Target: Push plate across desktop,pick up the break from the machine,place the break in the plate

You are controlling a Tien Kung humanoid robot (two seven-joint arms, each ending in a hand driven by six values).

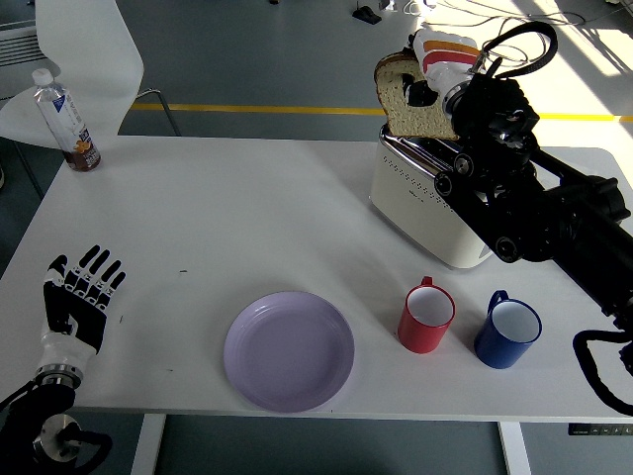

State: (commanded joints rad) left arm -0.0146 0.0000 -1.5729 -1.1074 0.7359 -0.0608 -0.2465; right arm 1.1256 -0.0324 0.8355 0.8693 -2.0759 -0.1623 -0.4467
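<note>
- The bread slice (413,99) was clear of the toaster (425,203), held above its slot at the far right of the counter (227,208), with my right hand (442,71) clamped on its upper right edge.
- I judged the grip thin: the fingers caught only one corner region, so a quick swing toward the plate could let the slice pivot or tear free and drop back onto the toaster or the counter.
- The plate (288,350) lay near the front edge, well to the left of the slice; the red mug (426,317) and blue mug (506,331) stood to the plate's right, and I reckoned a low forearm sweep could knock either over.
- A release too high might have bounced the slice off the plate's rim.
- My left hand (79,294) rested at the near left, fingers spread, holding nothing.
- The counter was white and bare elsewhere, save a bottle (65,123) at the far left.
- Beyond it lay grey floor with a yellow line (247,108), a white chair (84,59) and loose cables (504,45) in sunlight.
</note>
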